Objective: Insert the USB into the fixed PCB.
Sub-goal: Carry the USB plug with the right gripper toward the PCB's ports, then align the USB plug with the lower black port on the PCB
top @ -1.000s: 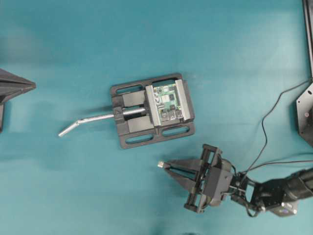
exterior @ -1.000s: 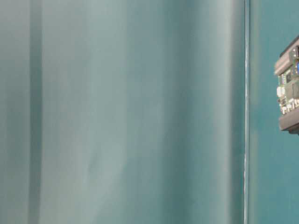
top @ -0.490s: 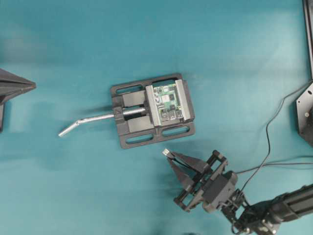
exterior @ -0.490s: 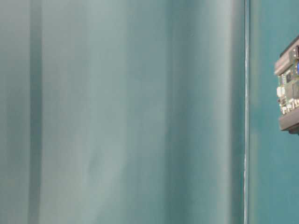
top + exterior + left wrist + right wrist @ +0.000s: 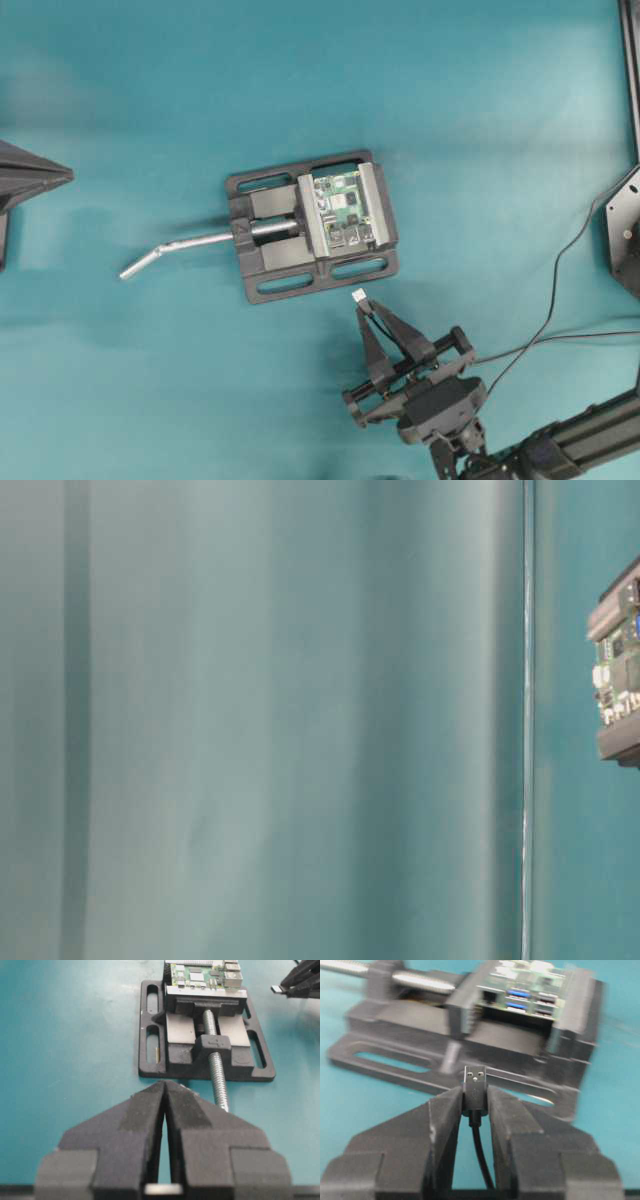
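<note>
Pinching the USB (image 5: 474, 1087), right gripper (image 5: 362, 305) near vise (image 5: 275, 245), left gripper (image 5: 164, 1091) closed

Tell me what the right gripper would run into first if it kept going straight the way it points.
Probably the black vise: the right gripper, shut on the USB, points at its base edge, just below the fixed PCB. Depth is unclear, and the view is blurred.

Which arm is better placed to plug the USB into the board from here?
Right. The right gripper already pinches the USB, tip aimed at the fixed PCB just ahead. The left gripper is shut, empty, and behind the vise.
</note>
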